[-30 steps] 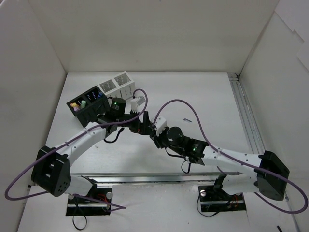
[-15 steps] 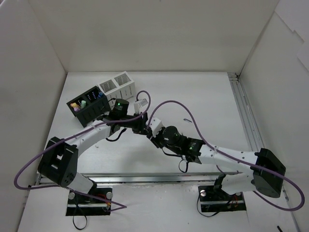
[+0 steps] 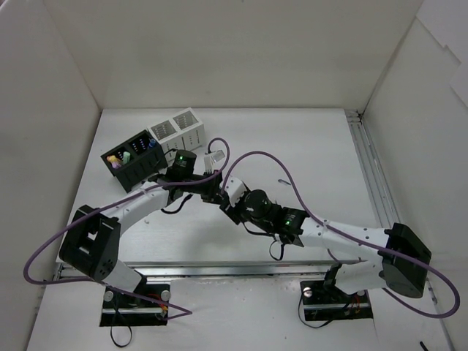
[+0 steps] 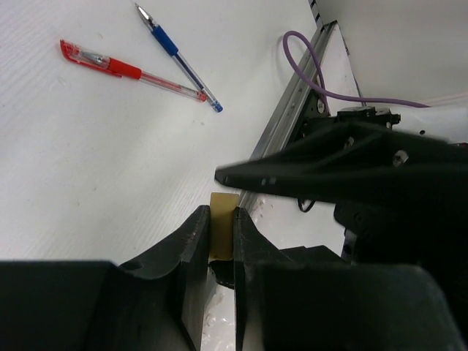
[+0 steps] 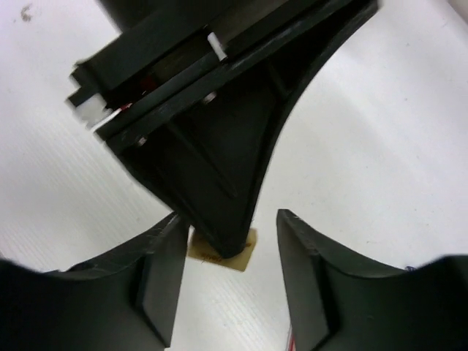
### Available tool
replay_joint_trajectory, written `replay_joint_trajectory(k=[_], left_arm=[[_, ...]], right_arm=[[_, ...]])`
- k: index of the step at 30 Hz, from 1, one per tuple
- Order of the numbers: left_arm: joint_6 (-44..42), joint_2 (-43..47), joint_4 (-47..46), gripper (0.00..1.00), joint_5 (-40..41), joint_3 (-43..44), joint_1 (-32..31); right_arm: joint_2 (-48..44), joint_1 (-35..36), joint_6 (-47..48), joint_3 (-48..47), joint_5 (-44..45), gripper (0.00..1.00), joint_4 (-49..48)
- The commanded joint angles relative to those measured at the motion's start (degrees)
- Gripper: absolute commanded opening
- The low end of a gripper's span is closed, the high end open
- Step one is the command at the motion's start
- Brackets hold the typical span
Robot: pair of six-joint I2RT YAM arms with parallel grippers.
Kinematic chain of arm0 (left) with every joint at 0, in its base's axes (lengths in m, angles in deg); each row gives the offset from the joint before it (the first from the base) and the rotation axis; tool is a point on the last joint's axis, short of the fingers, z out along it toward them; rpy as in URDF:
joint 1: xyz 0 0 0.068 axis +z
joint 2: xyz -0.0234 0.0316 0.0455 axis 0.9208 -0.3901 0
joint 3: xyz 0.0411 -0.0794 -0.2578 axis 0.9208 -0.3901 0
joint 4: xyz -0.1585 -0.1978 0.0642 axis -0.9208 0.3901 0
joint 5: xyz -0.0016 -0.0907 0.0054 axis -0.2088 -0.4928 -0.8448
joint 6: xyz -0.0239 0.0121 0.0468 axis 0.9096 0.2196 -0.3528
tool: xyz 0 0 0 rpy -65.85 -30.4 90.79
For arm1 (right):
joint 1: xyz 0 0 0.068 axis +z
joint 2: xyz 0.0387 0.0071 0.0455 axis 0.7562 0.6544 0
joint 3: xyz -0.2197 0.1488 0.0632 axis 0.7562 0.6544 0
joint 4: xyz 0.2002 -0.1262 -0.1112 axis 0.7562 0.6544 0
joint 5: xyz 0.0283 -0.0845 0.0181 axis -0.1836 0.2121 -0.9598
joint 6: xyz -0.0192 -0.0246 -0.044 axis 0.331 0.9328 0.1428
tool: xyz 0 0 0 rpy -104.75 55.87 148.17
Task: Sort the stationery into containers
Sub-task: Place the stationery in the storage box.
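Note:
A tan eraser (image 4: 221,228) is pinched between the fingers of my left gripper (image 4: 221,213), which is shut on it well above the table. My right gripper (image 5: 230,219) is open. Its fingers stand on either side of the left gripper's black fingertip (image 5: 219,183) and the eraser (image 5: 247,256) without touching the block. In the top view the two grippers meet mid-table (image 3: 217,194). A red pen (image 4: 131,69) and a blue pen (image 4: 179,62) lie on the table beyond. The black organiser (image 3: 135,157) and the white mesh organiser (image 3: 179,130) stand at the back left.
A metal rail (image 3: 373,183) runs along the table's right side. Purple cables loop over both arms. White walls close in the table on three sides.
My left gripper has shut on the eraser. My right gripper has opened and let go of it. My left arm has shifted slightly right and my right arm slightly left.

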Motion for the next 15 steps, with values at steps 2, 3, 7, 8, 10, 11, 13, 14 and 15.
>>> replay_joint_trajectory(k=[2,3,7,8,10,11,13,14,15], left_arm=[[0.46,3.42,1.49,0.00,1.66,2.41,-0.52],[0.46,3.94,1.75,0.00,2.37,2.84,0.09],[0.02,5.26,4.20,0.00,5.44,4.17,2.38],[-0.07,5.61,4.30,0.00,5.97,4.34,3.86],[-0.59,6.67,6.83,0.00,9.64,5.13,5.54],[-1.81,7.02,8.24,0.00,11.06,6.79,7.38],[-2.88,7.99,12.36,0.00,18.84,8.99,9.14],[-3.66,8.16,13.69,0.00,22.12,11.52,10.02],[-4.11,8.25,15.01,0.00,25.89,12.86,11.60]], right_arm=[[-0.57,-0.34,-0.14,-6.10,3.75,0.63,-6.89],[-0.48,-0.42,-0.23,-6.36,3.40,0.71,-6.18],[-0.22,-0.42,-1.63,-7.16,4.71,0.98,-3.46],[-0.21,-0.42,-2.42,-7.07,6.02,0.98,-3.01],[-0.91,-0.51,-3.39,-6.63,7.26,0.98,-2.57],[-1.27,-0.51,-4.26,-5.93,8.31,0.98,-2.22],[-2.66,-0.43,-5.32,-4.88,9.72,0.98,-2.31],[-3.28,-0.77,-6.54,-3.66,11.20,0.98,-2.66],[-3.73,-0.69,-7.60,-2.69,12.70,0.98,-3.27]])
